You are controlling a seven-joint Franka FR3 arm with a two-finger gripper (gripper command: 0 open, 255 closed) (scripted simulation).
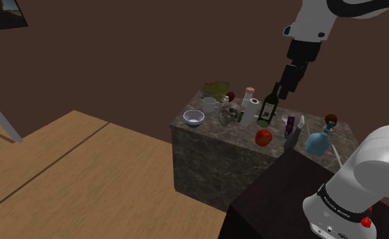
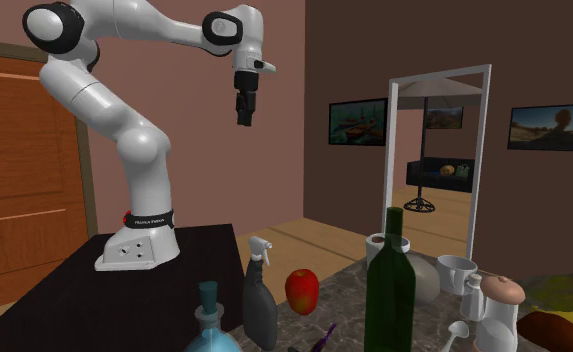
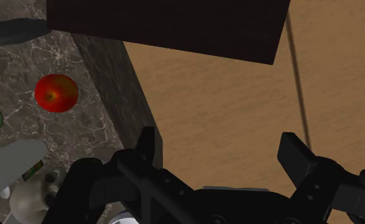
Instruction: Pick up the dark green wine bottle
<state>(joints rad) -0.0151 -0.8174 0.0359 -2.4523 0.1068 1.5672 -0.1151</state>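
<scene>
Much open wooden floor (image 1: 70,170) lies beyond the long edge of the dark marbled counter (image 1: 206,159), whose crowded top stands just beside my dark stand (image 1: 274,197), brown walls behind. The dark green wine bottle (image 1: 268,107) stands upright mid-counter, a red apple (image 1: 263,137) near it toward the edge. My gripper (image 1: 289,80) hangs in free air well above the counter's edge, fingers apart, clasping nothing.

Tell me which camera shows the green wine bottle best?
The second exterior view: the wine bottle stands large up front. The shoulder view shows it small and distant; the wrist view, perhaps a green sliver.
</scene>
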